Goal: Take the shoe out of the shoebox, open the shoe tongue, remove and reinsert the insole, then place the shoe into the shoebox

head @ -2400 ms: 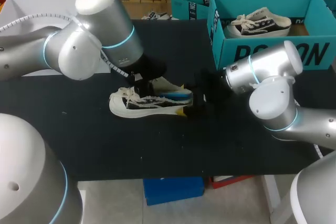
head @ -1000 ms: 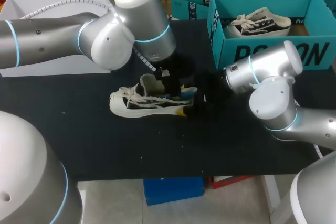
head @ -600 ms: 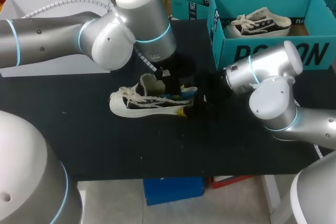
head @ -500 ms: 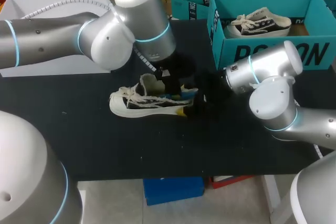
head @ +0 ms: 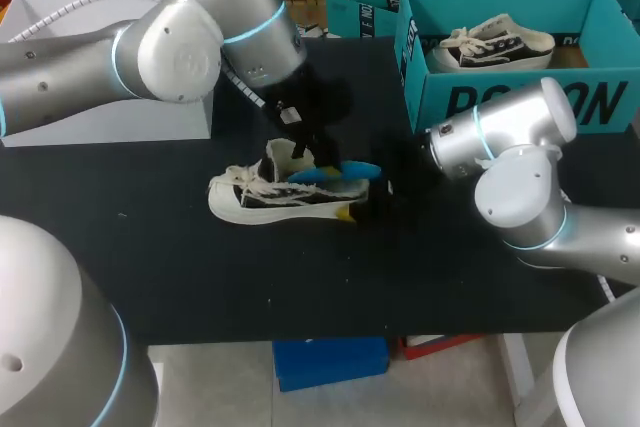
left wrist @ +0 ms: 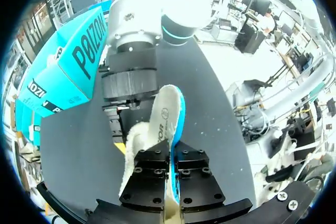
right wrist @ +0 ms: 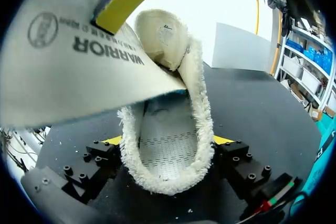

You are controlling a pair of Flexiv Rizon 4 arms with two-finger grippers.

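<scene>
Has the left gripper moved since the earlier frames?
Yes. The left gripper, shut on the insole, has drawn leftward away from the shoebox, lifting the insole partly out of the shoe.

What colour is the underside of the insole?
Bright blue; the insole shows it best in head view.

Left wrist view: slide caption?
Left end effector shut on the insole above the shoe; right end effector holds the shoe.

The cream shoe (head: pixel 255 202) has black side panels, its insole (head: pixel 340 169) a blue underside, the shoebox (head: pixel 430 92) teal.
</scene>
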